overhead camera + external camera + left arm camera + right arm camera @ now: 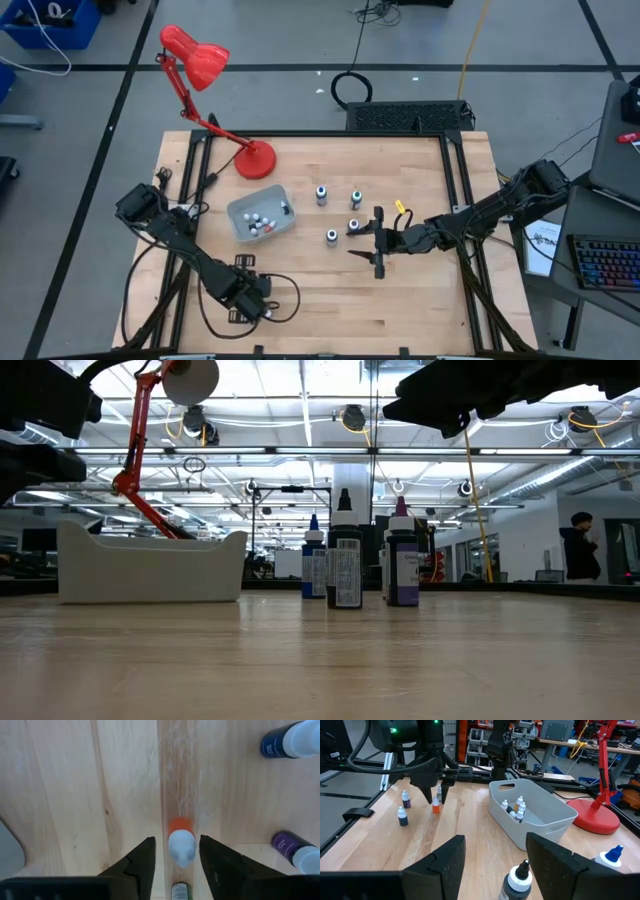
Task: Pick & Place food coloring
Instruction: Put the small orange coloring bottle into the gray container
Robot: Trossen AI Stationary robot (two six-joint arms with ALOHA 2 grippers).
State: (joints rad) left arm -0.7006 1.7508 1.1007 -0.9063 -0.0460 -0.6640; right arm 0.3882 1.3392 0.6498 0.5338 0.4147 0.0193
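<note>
Several small food coloring bottles stand upright on the wooden table. My left gripper points down near the table's near-left part, open. Its fingers stand on either side of an orange bottle's white cap without visibly touching it; from the right wrist the gripper shows above the orange bottle. Blue, purple and green bottles stand close by. My right gripper is open and level, pointing toward the table's left. A dark bottle stands just ahead of it.
A grey tray holding several small bottles sits left of centre. A red desk lamp's base stands behind it. More bottles stand mid-table. A person is far off in the room.
</note>
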